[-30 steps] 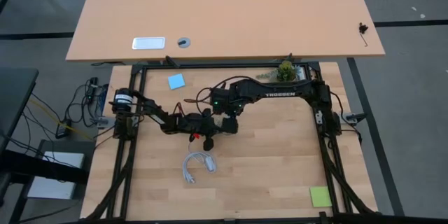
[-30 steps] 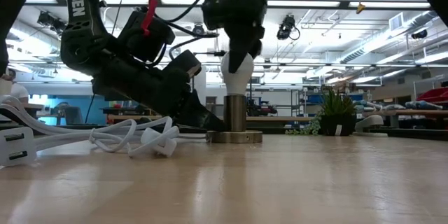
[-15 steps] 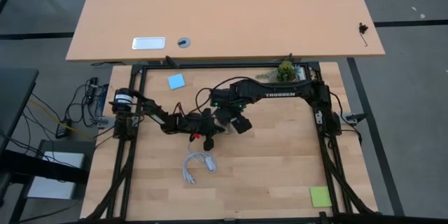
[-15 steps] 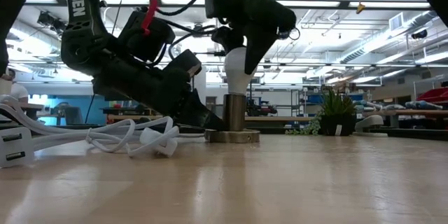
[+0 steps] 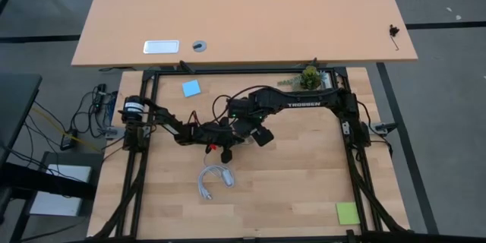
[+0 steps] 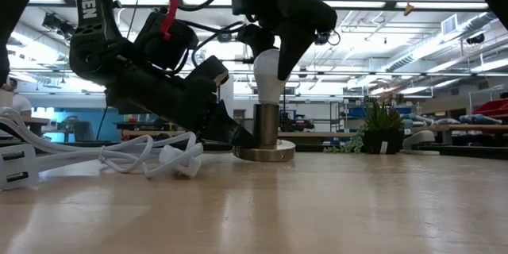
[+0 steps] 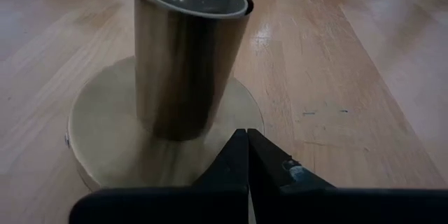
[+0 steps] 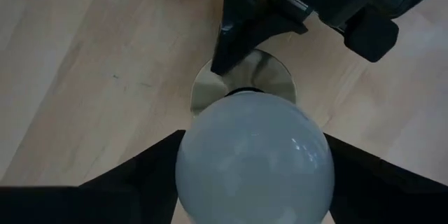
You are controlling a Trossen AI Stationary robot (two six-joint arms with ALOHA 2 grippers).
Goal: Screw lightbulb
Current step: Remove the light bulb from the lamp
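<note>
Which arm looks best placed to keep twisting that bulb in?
The right: its claw sits around the bulb from above. The left claw, shut, presses on the socket base.
</note>
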